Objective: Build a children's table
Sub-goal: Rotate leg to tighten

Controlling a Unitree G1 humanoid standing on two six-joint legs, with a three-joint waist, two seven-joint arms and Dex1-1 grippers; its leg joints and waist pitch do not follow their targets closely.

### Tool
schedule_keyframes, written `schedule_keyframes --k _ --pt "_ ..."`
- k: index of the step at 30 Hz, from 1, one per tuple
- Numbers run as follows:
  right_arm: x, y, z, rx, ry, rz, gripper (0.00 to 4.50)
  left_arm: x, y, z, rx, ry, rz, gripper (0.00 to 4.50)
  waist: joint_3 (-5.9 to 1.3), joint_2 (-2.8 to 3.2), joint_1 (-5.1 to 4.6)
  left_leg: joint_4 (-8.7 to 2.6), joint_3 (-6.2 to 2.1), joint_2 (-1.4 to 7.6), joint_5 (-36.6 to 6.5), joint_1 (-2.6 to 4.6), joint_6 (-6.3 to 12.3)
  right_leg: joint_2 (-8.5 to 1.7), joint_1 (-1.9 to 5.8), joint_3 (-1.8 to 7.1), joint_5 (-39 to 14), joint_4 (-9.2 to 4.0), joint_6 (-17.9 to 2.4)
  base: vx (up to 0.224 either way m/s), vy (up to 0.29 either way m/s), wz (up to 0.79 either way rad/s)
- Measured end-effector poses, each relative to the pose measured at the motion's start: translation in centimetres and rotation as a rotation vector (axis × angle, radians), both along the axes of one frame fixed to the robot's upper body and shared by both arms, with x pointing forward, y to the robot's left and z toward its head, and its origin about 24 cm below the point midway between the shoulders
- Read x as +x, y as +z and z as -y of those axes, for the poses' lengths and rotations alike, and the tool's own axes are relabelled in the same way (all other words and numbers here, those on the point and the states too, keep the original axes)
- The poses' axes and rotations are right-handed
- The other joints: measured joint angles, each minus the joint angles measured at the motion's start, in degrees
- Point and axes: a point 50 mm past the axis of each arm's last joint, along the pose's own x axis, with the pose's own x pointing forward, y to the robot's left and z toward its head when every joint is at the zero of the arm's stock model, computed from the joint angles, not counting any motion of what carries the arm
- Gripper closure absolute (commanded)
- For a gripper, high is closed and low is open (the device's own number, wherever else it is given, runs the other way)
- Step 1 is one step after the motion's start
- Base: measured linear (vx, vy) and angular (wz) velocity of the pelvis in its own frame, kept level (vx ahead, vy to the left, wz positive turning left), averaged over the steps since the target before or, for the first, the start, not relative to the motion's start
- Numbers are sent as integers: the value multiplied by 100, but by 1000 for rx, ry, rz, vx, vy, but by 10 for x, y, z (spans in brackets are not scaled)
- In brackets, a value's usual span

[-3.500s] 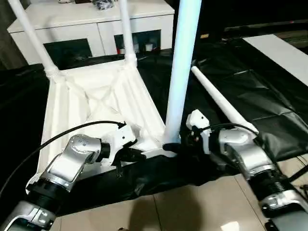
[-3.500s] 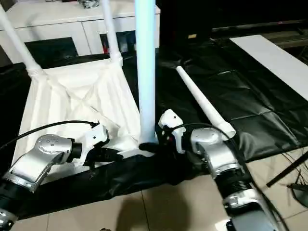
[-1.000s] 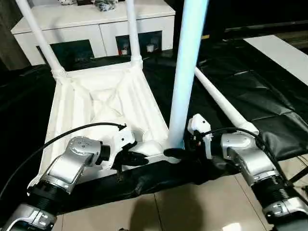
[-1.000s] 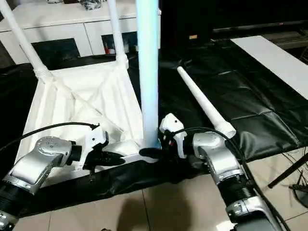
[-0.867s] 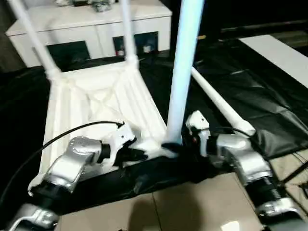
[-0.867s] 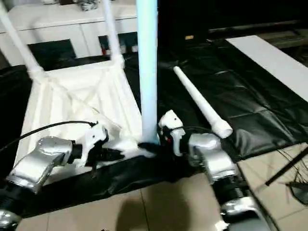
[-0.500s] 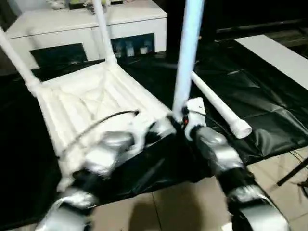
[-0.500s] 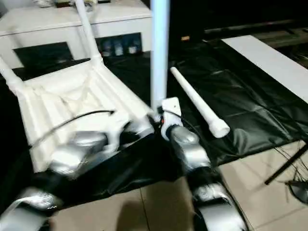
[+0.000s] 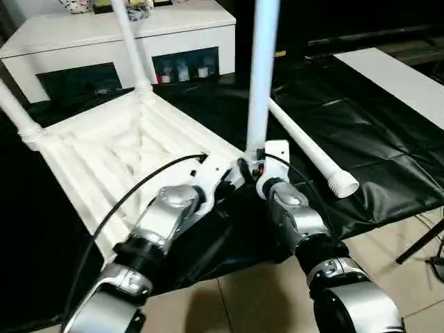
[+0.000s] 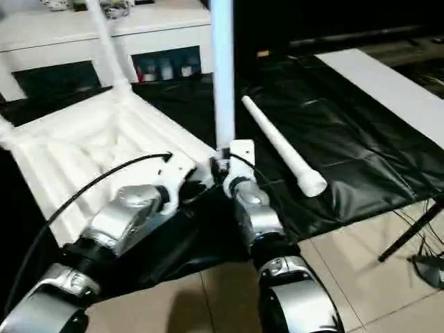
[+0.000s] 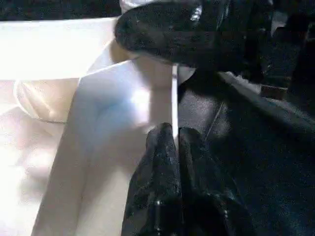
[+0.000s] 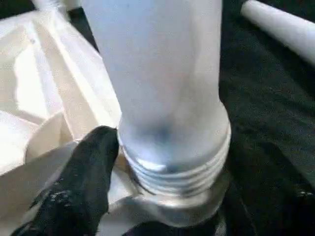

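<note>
The white tabletop (image 9: 104, 149) lies upside down on the black-covered work table. Two legs (image 9: 130, 45) stand in its far corner sockets. A third leg (image 9: 260, 76) stands upright in the near right socket, its threaded base (image 12: 172, 172) sitting in the socket. My right gripper (image 9: 251, 165) is partly open around that base, with one black finger (image 12: 91, 167) against the thread. My left gripper (image 11: 172, 132) is shut on the thin tabletop rim (image 11: 173, 98) next to that socket. The fourth leg (image 9: 312, 152) lies loose on the black cover to the right.
A white cabinet (image 9: 118, 35) with dark glass doors stands behind the tabletop. A white board (image 9: 395, 76) lies at the far right on the black cover (image 9: 361, 118). Tiled floor (image 9: 243, 305) runs below the table's near edge, with a dark stand leg (image 9: 420, 243) at the right.
The tabletop has swivelled on the cover. Its near right corner, with the upright leg, now sits farther from me. Both grippers moved with that corner and now sit close together.
</note>
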Motion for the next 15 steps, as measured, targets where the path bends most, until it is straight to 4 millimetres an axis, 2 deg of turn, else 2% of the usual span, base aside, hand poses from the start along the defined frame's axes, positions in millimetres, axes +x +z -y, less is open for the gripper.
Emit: schedule_keyframes --k 8,12,15 --pt "-11 3 19 -89 356 77 65 -20 -1 -33 15 -252 -4 450 1 4 109 -1 1 3 21 -1 34 -6 -8 -11 -3 -8 3 0 0 0" --pt "-28 2 39 -176 673 75 65 -35 -1 -50 8 -381 -50 450 4 2 136 5 7 -3 0 -5 11 -9 -1 -2 0 -25 -2 0 0 0" --pt "-38 4 53 -185 821 33 65 -41 -1 -53 -3 -440 -75 450 5 -1 172 5 7 -2 11 -6 33 -8 0 -3 2 -28 -5 0 0 0"
